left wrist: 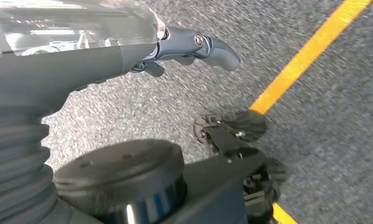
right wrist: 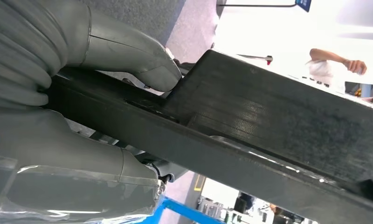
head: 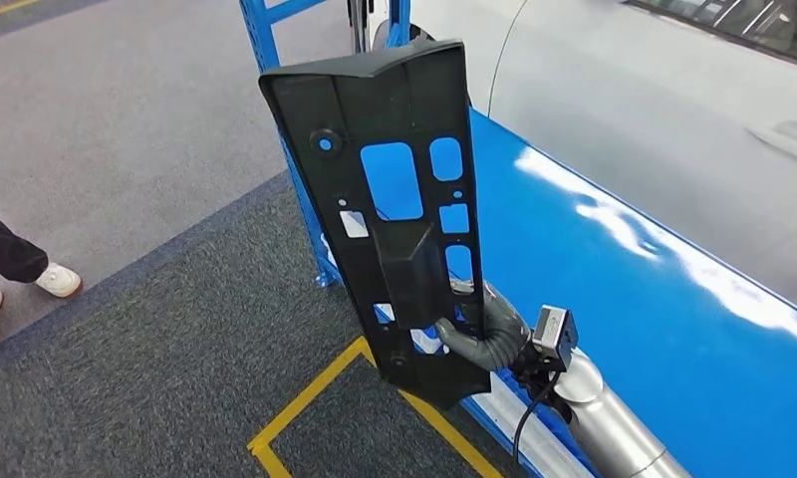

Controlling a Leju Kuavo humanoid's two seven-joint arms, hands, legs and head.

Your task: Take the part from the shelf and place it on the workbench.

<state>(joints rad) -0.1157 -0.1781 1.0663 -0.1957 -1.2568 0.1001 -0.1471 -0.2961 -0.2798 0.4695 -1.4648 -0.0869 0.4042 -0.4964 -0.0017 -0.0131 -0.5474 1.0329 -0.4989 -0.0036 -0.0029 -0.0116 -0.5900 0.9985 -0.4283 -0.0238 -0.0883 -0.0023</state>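
A long black plastic part [head: 395,209] with several cut-out holes stands almost upright in the head view, held by its lower end. My right hand [head: 489,334] grips its right long edge near that end, its thumb on the near face and fingers behind. In the right wrist view the thumb [right wrist: 128,53] presses on the part [right wrist: 268,126], which runs across the picture. The blue workbench [head: 634,299] lies to the right of and behind the part. My left hand [left wrist: 194,46] hangs above the carpet, holding nothing, fingers loosely curled.
A blue shelf frame [head: 300,179] stands just behind the part, at the workbench's left end. Yellow tape [head: 305,398] marks a box on the grey carpet below. A person's feet [head: 16,279] stand at the far left. A grey car body [head: 673,80] lies beyond the bench.
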